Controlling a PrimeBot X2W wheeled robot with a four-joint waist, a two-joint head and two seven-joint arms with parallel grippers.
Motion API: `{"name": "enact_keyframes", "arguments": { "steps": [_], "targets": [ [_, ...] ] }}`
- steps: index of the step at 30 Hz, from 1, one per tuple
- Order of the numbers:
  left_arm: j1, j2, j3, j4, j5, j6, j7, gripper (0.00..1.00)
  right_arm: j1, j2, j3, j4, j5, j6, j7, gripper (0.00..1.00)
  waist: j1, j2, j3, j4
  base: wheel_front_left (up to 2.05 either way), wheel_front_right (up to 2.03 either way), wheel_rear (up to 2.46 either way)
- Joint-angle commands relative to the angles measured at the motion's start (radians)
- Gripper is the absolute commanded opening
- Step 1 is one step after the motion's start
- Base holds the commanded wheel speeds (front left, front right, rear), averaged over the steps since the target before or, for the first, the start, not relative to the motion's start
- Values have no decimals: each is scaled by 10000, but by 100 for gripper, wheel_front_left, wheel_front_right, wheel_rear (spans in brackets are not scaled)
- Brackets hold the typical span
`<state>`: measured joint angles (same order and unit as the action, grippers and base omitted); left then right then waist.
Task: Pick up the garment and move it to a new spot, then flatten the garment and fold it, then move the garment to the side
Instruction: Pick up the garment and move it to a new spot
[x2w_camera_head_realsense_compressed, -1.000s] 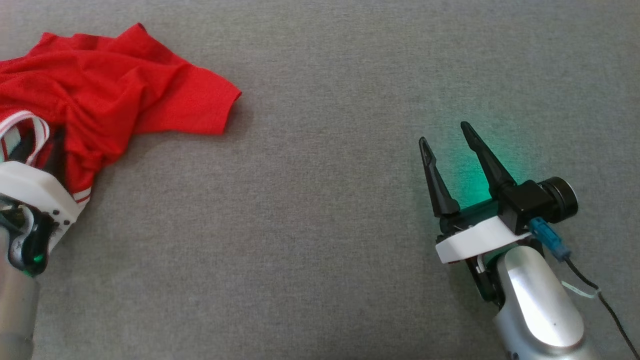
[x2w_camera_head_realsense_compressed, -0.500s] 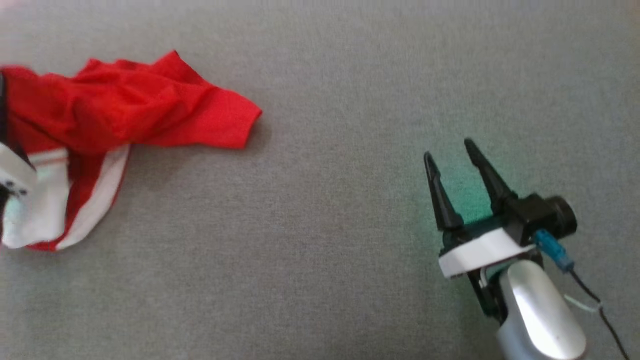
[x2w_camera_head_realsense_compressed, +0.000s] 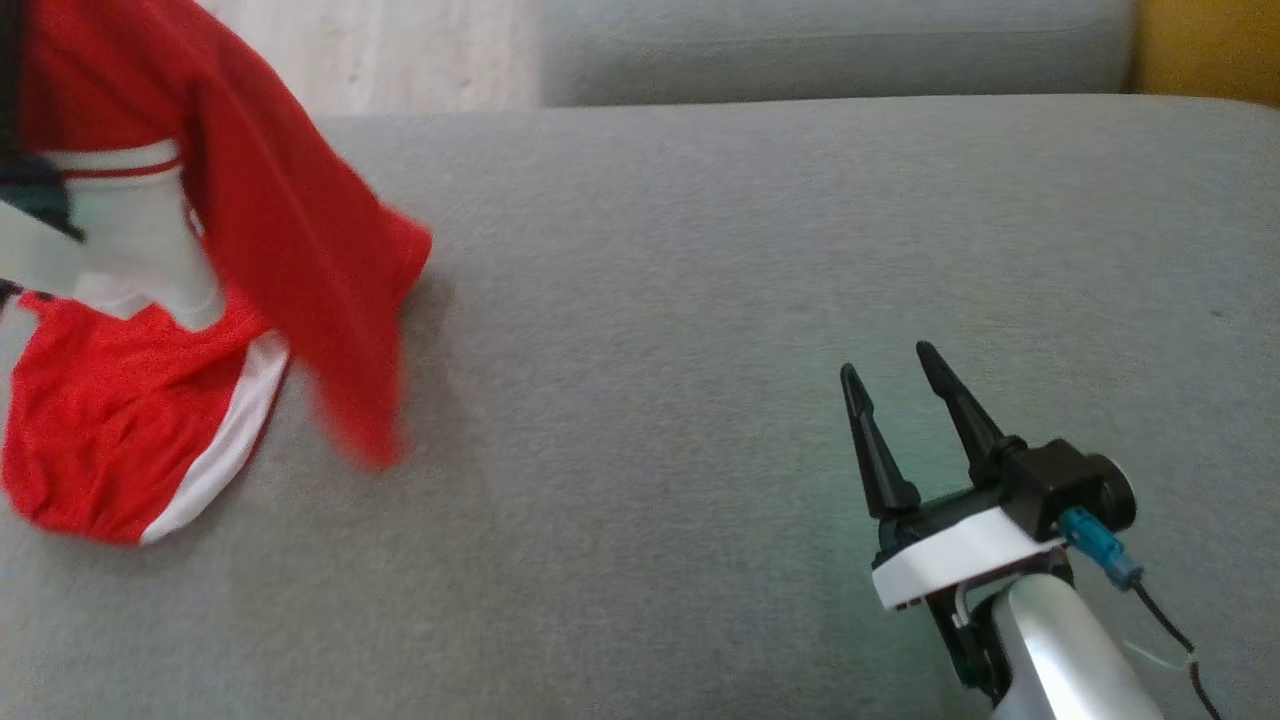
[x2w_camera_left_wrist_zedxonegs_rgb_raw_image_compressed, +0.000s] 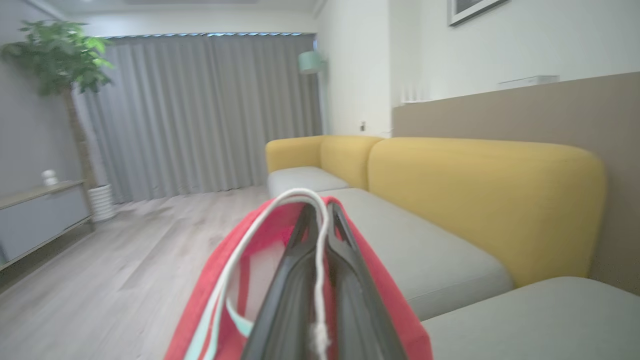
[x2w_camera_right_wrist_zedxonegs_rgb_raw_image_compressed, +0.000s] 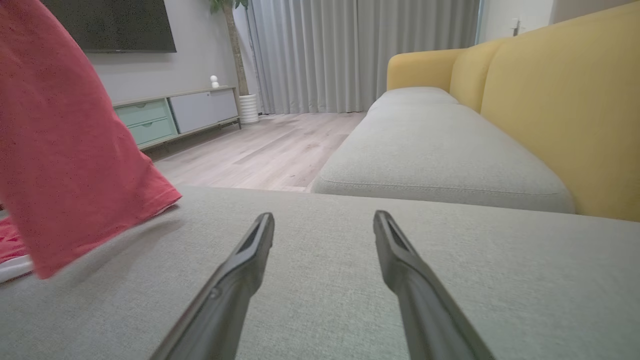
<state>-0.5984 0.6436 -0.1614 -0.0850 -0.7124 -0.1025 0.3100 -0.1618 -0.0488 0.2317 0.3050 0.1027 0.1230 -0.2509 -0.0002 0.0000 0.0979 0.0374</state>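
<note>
- Left wrist view: my left pincer (x2w_camera_left_wrist_zedxonegs_rgb_raw_image_compressed: 322, 210) is closed, its two dark fingers pressed together on the garment (x2w_camera_left_wrist_zedxonegs_rgb_raw_image_compressed: 220, 300), a red shirt with white trim. A white edge band loops over the fingertips, and a thin white thread hangs down between the fingers.
- Left wrist view, background: I see a yellow sofa back (x2w_camera_left_wrist_zedxonegs_rgb_raw_image_compressed: 480, 200) above the grey sofa seat (x2w_camera_left_wrist_zedxonegs_rgb_raw_image_compressed: 425, 260). There is a pale wooden floor (x2w_camera_left_wrist_zedxonegs_rgb_raw_image_compressed: 125, 260), grey curtains (x2w_camera_left_wrist_zedxonegs_rgb_raw_image_compressed: 200, 115) and a potted plant (x2w_camera_left_wrist_zedxonegs_rgb_raw_image_compressed: 65, 65) at the left.
- Head view, left side: the garment (x2w_camera_head_realsense_compressed: 300, 250) appears blurred. Its upper part is raised clear of the sofa seat (x2w_camera_head_realsense_compressed: 700, 250) and one red panel hangs down. A lower red fold with a white band sits at the seat's left edge; from this view I cannot tell whether it rests there.
- Head view, lower right: my right pincer (x2w_camera_head_realsense_compressed: 888, 362) stands open, fingers spread apart above bare grey fabric, well apart from the garment.
- Right wrist view: the spread fingers of the right pincer (x2w_camera_right_wrist_zedxonegs_rgb_raw_image_compressed: 324, 216) point along the sofa seat (x2w_camera_right_wrist_zedxonegs_rgb_raw_image_compressed: 450, 280). The garment (x2w_camera_right_wrist_zedxonegs_rgb_raw_image_compressed: 65, 150) hangs at the left, and a red-and-white portion lies on the seat below it. A low cabinet (x2w_camera_right_wrist_zedxonegs_rgb_raw_image_compressed: 175, 115) stands beyond the floor.
</note>
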Motion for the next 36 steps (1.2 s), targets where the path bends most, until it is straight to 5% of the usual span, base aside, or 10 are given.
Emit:
{"name": "enact_keyframes", "arguments": {
  "steps": [1,11,18,24,29,34,35,36],
  "targets": [
    [-680,349,388,-758,-148,90,205,0,-59,-14,235,-306,92,77,-109,100,2,0,-300,-416,0,0,0],
    [-527,-274,-159,-3283,-1174,726,1453,0,37,-14,458,-657,283,77,-109,100,2,0,-527,-2554,0,0,0],
    [-372,-1119,-898,-3241,-1573,992,1611,0,-35,-14,631,-1135,551,77,-109,100,2,0,-226,-4409,0,0,0],
    [-60,-2313,-2257,-1177,-795,891,763,0,-46,-14,817,-1511,997,77,-109,100,2,0,155,-5805,0,0,0],
    [-295,-3864,-3536,1760,33,321,-909,0,181,-14,395,-1873,1191,77,-109,100,2,0,608,-5969,0,0,0],
    [-238,-4675,-4439,4071,534,-63,-2386,0,269,-14,304,-2043,1264,77,-109,100,2,0,806,-5990,0,0,0],
    [-197,-4797,-4577,4597,638,-96,-2710,7,288,-14,299,-2066,1266,77,-109,100,2,0,824,-5986,0,0,0],
    [-164,-4894,-4677,5073,730,-118,-3022,32,300,-14,314,-2074,1256,77,-109,100,2,0,836,-5978,0,0,0]
  ]
}}
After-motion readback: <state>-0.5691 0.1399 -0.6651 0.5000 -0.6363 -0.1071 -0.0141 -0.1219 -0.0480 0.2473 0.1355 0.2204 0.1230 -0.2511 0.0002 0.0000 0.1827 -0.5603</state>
